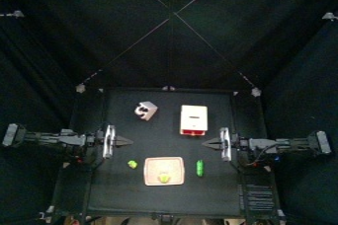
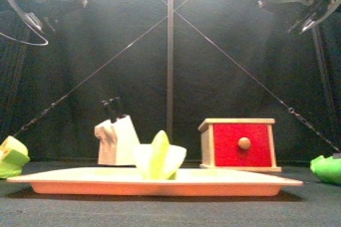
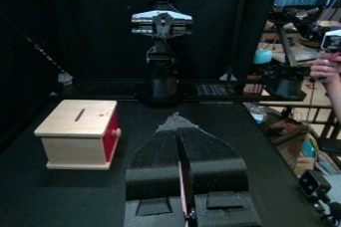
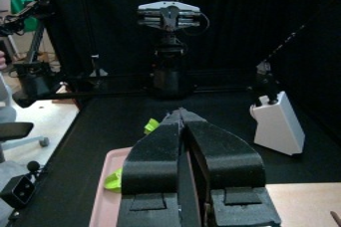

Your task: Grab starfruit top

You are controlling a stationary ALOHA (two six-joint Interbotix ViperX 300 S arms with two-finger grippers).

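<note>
**Both arms parked at table sides, starfruit untouched on pink tray**

Left gripper (image 1: 133, 142) sits at the left table edge, raised, jaws clenched together with nothing between them; the left wrist view shows the two jaws meeting at a point. Just near of it, a small lime-green bit (image 1: 132, 160) lies on the black table (image 1: 99, 194), left of the tray. Far-left of centre stands a white knife block (image 1: 144, 110), upright, with dark handles sticking out of the top in the front view.

Centre-near: pink tray (image 1: 149, 163), flat on the table. The starfruit (image 1: 164, 178) rests on it, toward the tray's near side, pale yellow-green, standing upright with ridges showing in the front view (image 2: 160, 156). Well apart from both grippers.

Right of the tray, just beside its edge, a slim bright-green piece (image 1: 195, 166) lies on the table. Far-right of centre: a wooden box with red front (image 1: 195, 119) and a knob.

Right gripper (image 1: 207, 142) at the right table edge, raised, jaws clenched, empty.
</note>
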